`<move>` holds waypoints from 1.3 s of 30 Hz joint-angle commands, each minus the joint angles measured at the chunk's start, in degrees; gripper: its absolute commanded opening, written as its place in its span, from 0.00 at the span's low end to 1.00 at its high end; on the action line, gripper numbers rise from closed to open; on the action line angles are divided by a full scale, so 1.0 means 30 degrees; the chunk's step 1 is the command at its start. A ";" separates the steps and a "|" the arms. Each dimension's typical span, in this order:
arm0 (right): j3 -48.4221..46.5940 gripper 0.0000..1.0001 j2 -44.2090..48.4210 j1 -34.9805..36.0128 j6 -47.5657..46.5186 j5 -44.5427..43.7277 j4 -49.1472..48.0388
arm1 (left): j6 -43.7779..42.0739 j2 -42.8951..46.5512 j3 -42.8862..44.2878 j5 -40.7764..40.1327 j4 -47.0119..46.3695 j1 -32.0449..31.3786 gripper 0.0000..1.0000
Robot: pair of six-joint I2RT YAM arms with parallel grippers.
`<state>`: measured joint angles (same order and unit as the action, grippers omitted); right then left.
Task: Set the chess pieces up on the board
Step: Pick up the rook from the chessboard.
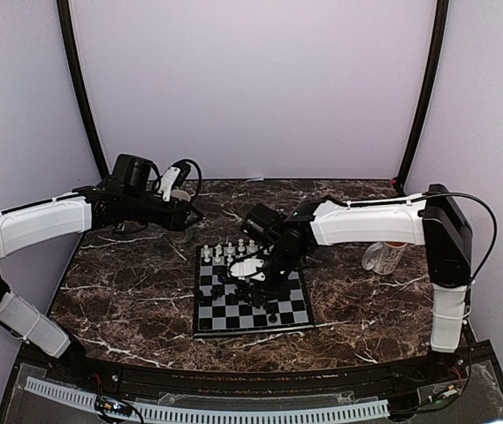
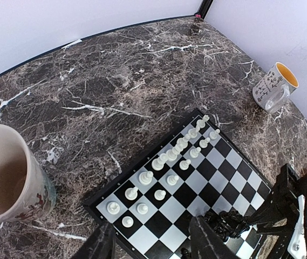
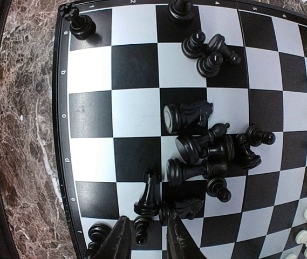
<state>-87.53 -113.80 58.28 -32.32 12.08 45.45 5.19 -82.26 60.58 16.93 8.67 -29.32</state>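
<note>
The right gripper (image 3: 150,240) is hovering over the black heap (image 3: 207,145), one small piece (image 3: 141,231) sitting between its narrowed jaws. Whether it is gripping, I cannot tell.

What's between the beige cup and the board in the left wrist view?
Only bare marble tabletop. The cup stands apart from the board, with nothing on the stretch between them. The left wrist view shows it.

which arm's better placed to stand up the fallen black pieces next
Right. The right gripper hangs just above the toppled black pieces on the board; the left gripper sits off the board, beyond its far left corner.
</note>
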 commanded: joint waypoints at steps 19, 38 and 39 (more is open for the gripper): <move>-0.0618 0.27 -0.1433 0.0197 0.0243 -0.0129 0.0426 | -0.0002 0.0701 -0.0241 -0.0016 0.0037 -0.0055 0.49; -0.1203 0.16 -0.1713 0.0583 0.0760 -0.0385 0.0802 | 0.0035 0.0703 -0.0241 -0.0059 0.0105 -0.0053 0.49; -0.1095 0.15 -0.1421 0.0583 0.0757 -0.0304 0.0723 | 0.0054 0.0708 -0.0267 -0.0100 0.0078 -0.0057 0.49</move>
<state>-90.24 -119.42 59.51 -30.63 10.83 46.98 5.19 -82.24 60.58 16.88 8.69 -29.32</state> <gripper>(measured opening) 0.172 0.491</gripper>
